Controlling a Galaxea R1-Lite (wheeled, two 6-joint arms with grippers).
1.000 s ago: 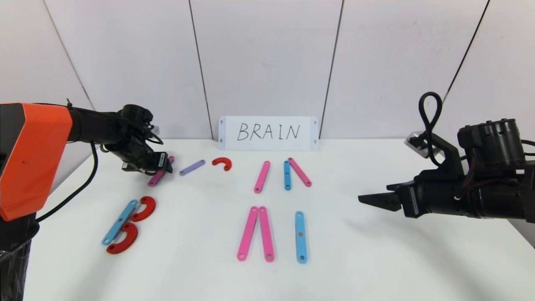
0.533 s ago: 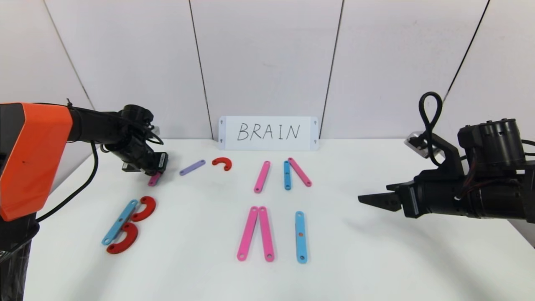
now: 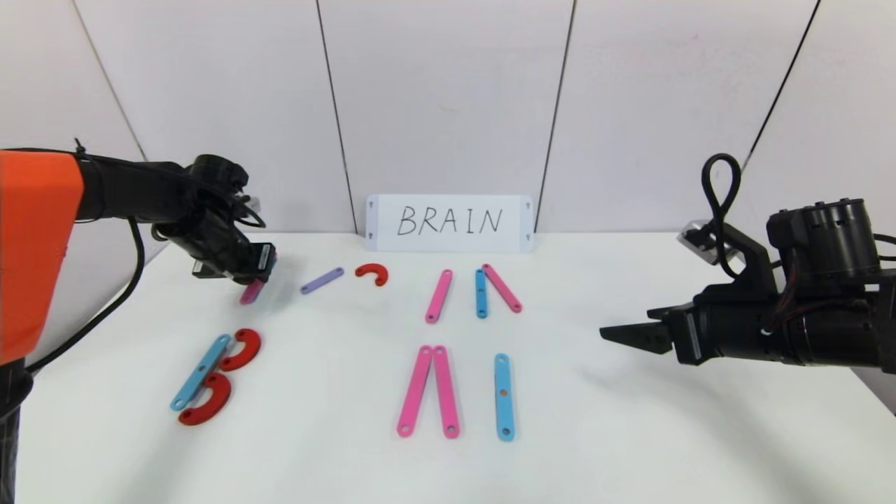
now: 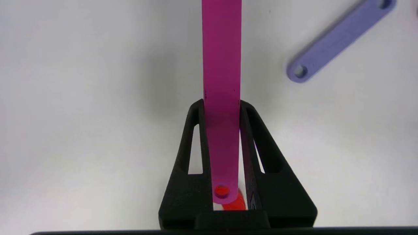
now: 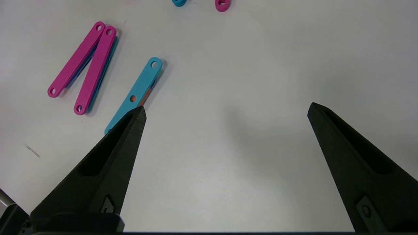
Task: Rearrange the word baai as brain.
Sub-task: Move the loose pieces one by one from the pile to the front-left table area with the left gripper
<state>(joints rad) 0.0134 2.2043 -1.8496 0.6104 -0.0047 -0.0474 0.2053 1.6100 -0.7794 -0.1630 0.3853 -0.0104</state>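
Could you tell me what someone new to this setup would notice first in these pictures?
Probably the white card handwritten BRAIN, standing at the back of the table, with coloured bars and red curved pieces spread before it. Next, the left gripper at the far left, shut on a pink bar. The right gripper hangs open on the right.

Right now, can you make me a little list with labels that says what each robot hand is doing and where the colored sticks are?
left gripper: shut on a pink bar, far left of table
right gripper: open, empty, hovering at the right
lilac bar: flat, beside the held bar
letter B: blue bar with two red curves, front left
card: reads BRAIN, at the wall
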